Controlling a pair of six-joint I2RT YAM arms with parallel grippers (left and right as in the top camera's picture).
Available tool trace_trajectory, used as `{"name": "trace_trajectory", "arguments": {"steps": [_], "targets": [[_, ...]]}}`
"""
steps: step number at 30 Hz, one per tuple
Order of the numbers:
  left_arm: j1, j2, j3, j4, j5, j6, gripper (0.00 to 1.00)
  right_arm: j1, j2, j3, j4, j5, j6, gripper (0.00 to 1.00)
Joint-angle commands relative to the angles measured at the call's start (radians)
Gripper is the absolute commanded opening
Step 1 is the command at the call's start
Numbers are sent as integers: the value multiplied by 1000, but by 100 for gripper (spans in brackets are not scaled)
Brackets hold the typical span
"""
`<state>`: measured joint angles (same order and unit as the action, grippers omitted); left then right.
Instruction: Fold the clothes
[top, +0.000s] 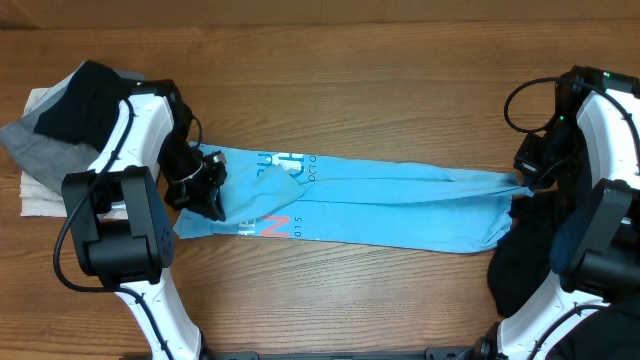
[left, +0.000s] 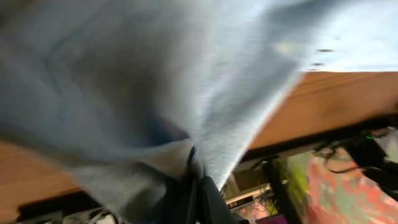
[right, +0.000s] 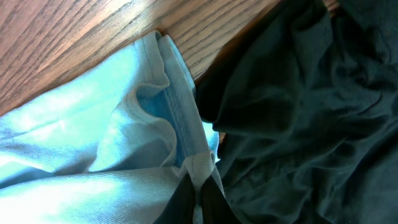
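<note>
A light blue T-shirt (top: 380, 205) with red and dark print lies stretched left to right across the wooden table. My left gripper (top: 205, 188) is shut on its left end; in the left wrist view the cloth (left: 155, 93) fills the frame, pinched between the fingers (left: 196, 180). My right gripper (top: 522, 178) is shut on the shirt's right end; in the right wrist view a seamed edge of the blue cloth (right: 124, 143) is pinched between the fingers (right: 199, 180).
Folded clothes, grey and black over white (top: 60, 120), are stacked at the far left. A heap of black clothes (top: 530, 250) lies at the right edge, touching the shirt's end, and also shows in the right wrist view (right: 311, 106).
</note>
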<state>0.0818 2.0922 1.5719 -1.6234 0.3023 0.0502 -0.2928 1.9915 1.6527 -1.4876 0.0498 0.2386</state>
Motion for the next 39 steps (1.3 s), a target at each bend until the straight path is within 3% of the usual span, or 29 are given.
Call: {"name": "trace_trajectory", "arguments": {"steps": [1,10,12,14,17,22,27,29,33,39], "targets": [[5,-28,-27,14,-111,-77,4,-4,-13,-4,1,13,-3,4],[3,-28,-28,64,-130,-133,5,-4,-13,-5,5,13,-3,4],[3,-28,-28,71,-130,-133,15,-4,-13,-4,5,12,-3,5],[3,-29,-21,87,-129,-134,20,-4,-13,-4,6,12,-3,37],[3,-35,5,97,-126,-151,22,-4,-13,-5,6,12,-3,51],[3,-97,64,100,-126,-161,22,-5,-13,-5,9,13,-12,54],[3,-197,75,139,-126,-190,24,-6,-13,-9,17,9,-57,70],[3,-232,75,156,-126,-199,29,-6,-11,-11,28,9,-72,72],[3,-257,74,173,-126,-204,54,-8,2,-11,46,9,-96,78],[3,-254,66,192,-127,-200,55,-36,18,-15,65,2,-147,91]]}}
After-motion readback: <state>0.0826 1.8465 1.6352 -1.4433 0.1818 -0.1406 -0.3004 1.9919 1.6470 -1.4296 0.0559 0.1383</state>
